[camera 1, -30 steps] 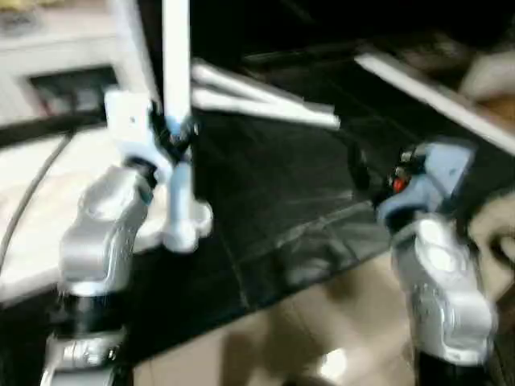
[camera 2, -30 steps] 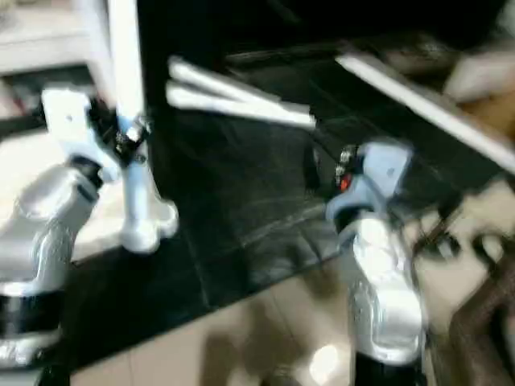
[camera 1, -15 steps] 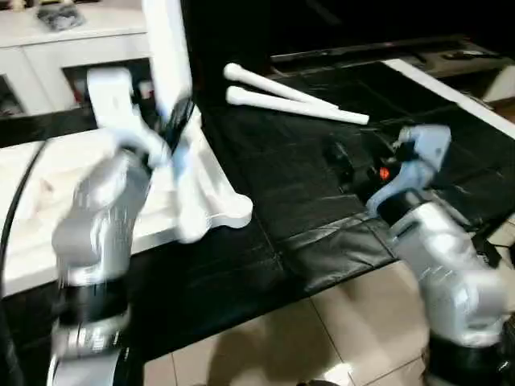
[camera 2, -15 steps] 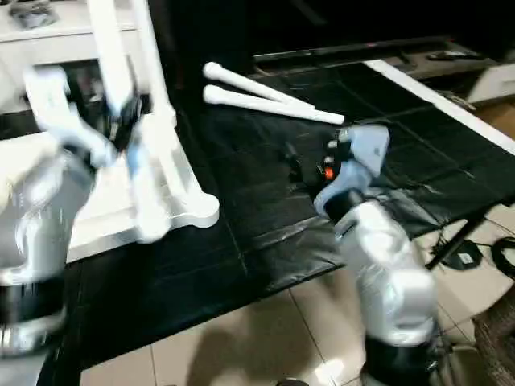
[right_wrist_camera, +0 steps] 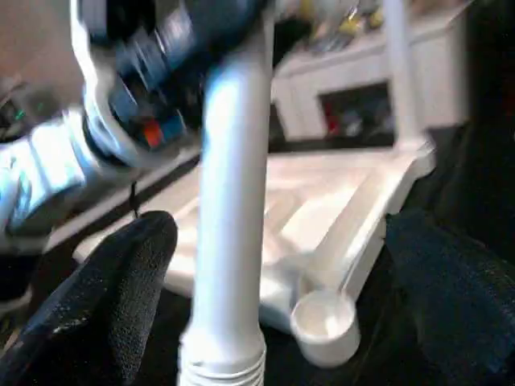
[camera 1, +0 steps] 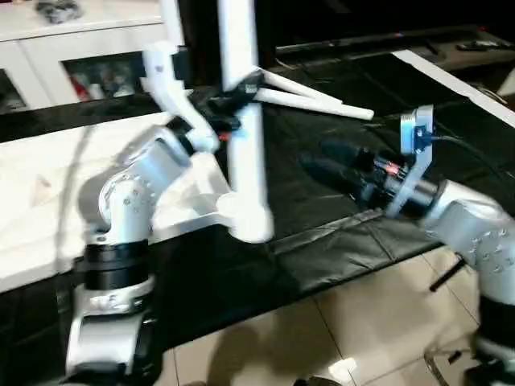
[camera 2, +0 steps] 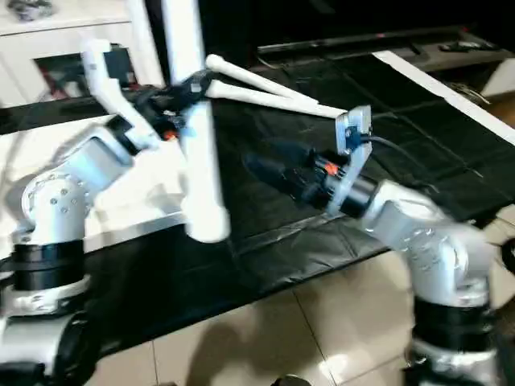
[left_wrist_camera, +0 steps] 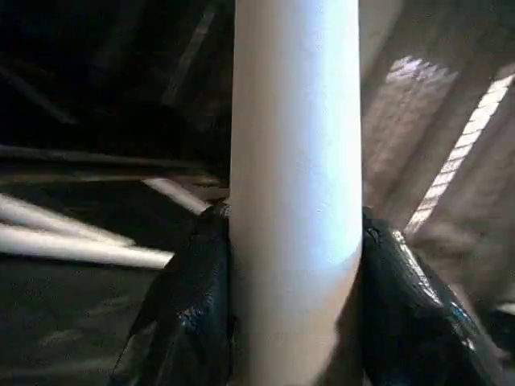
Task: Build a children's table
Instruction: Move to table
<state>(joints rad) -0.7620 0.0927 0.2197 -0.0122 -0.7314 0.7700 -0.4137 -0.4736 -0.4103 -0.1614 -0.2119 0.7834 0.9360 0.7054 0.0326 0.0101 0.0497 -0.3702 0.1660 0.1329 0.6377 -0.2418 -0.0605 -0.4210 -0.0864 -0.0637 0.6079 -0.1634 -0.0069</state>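
Observation:
The white table top (camera 1: 48, 201) lies upside down on the black mat, with one leg (camera 1: 170, 20) standing upright at its far corner. My left gripper (camera 1: 229, 112) is shut on a second white leg (camera 1: 245, 161) and holds it upright over the top's near right corner. In the right wrist view that leg's threaded end (right_wrist_camera: 221, 366) hangs just beside the round corner socket (right_wrist_camera: 326, 326). My right gripper (camera 1: 318, 159) is open and points at this leg, its fingers (right_wrist_camera: 105, 314) spread wide on either side without touching it. Two more legs (camera 1: 314, 98) lie on the mat behind.
A white cabinet with glass doors (camera 1: 80, 64) stands at the back left. The black mat (camera 1: 322, 217) covers the work surface up to its front edge, with beige floor tiles (camera 1: 346, 322) below. A white strip (camera 1: 451, 80) runs along the mat's right side.
The camera has shifted. My left arm has carried the held leg right, toward the top's near right corner. My right gripper has turned and reached left toward that leg.

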